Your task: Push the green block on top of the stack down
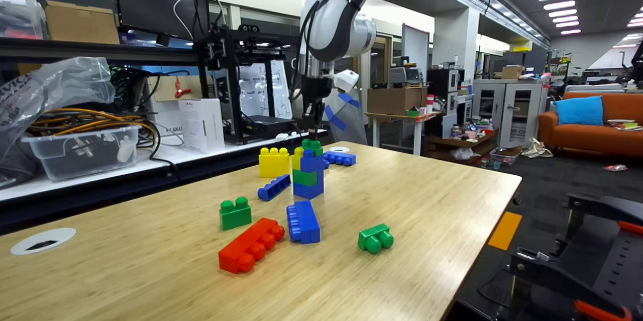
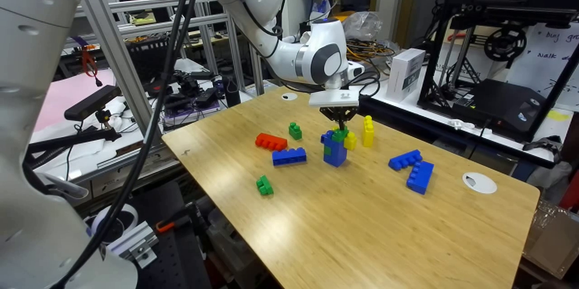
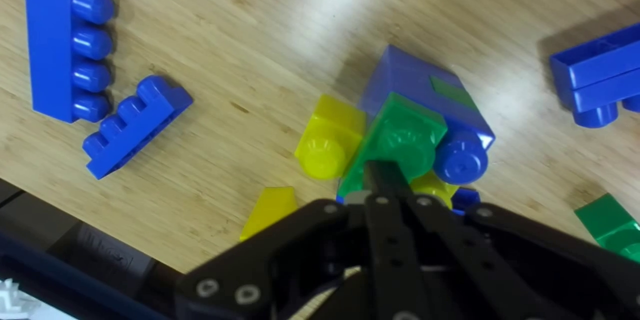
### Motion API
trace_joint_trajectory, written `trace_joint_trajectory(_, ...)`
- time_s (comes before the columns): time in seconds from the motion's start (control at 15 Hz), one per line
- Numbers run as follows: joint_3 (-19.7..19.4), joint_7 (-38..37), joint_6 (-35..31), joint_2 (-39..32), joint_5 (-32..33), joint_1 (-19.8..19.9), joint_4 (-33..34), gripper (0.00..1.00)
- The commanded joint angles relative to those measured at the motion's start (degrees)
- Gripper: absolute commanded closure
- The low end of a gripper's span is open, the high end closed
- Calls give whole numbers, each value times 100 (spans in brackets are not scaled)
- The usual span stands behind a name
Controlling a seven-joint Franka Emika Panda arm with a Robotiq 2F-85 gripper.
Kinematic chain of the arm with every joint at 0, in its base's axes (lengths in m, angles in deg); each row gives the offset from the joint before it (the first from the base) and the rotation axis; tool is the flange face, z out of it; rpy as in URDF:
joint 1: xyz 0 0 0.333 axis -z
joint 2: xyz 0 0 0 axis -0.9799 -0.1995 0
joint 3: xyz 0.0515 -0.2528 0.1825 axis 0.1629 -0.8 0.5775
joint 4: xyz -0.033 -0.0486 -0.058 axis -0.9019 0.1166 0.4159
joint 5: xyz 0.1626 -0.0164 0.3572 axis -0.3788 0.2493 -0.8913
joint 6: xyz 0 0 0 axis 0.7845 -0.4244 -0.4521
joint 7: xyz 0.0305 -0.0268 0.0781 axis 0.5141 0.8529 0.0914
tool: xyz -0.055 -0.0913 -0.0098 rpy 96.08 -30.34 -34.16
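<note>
The green block (image 1: 313,147) sits on top of the stack (image 1: 308,190), an upright tower of blue bricks with a green piece in its side. In an exterior view the green block (image 2: 339,135) and the stack (image 2: 335,156) also show. In the wrist view the green block (image 3: 412,114) lies between a yellow stud and a blue stud, above the blue stack (image 3: 407,77). My gripper (image 1: 314,132) points down over the green block, its fingers together with nothing between them. Its tips (image 2: 341,125) (image 3: 384,167) are at the block's studs; I cannot tell whether they touch.
A small yellow brick (image 2: 350,141) is beside the green block on the stack. Around it lie a yellow brick (image 1: 274,163), a red brick (image 1: 251,245), several blue bricks (image 2: 289,157) and two small green bricks (image 1: 235,214) (image 1: 376,238). A shelf with a 3D printer stands behind the table.
</note>
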Motion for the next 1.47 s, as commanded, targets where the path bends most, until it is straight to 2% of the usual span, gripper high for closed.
trace_joint_trajectory(0.0, 73, 141, 78, -95, -40, 57, 37, 100)
trace_joint_trajectory(0.2, -180, -279, 562, 75, 29, -138, 272, 100)
trace_joint_trajectory(0.53, -147, -450, 1618, 466, -186, -70, 1069, 100)
trace_joint_trajectory(0.87, -17, -588, 3479, 906, -794, -31, 1539, 100)
trace_joint_trajectory(1.07, -13, -776, 3949, 1274, -970, -24, 1377, 100)
trace_joint_trajectory(1.4, -26, -1063, 3764, 2254, -1216, -1, 337, 100)
